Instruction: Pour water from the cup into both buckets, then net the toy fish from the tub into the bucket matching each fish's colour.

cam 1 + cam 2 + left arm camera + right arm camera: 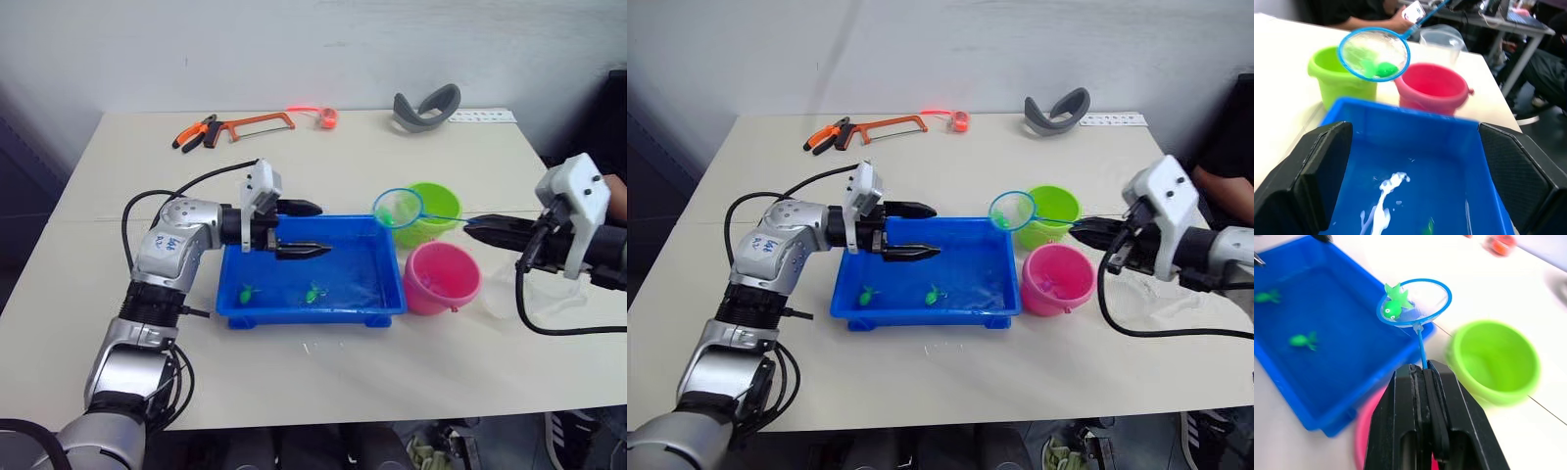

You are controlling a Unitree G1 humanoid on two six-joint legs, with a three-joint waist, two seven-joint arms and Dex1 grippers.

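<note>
Net [1414, 303]: held aloft over the tub's corner, beside the green bucket [1493, 360], a green fish [1393, 303] in its mesh.
Right gripper [1422, 377]: clenched on the thin handle.
Left gripper [302, 230]: fingers spread, empty, over the tub [382, 284].
Handling: light, whippy stick; fish wet, slippery, likely to slide out if tipped.

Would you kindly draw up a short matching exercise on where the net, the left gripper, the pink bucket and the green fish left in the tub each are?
Things:
1. net
2. left gripper
3. pink bucket
4. two green fish

Places:
A. on the table beside the blue tub
B. in the tub's water
C. open over the tub
D. held by the right gripper, carrying a green fish

Pairs: 1-D, 2-C, 3-A, 4-B
</note>
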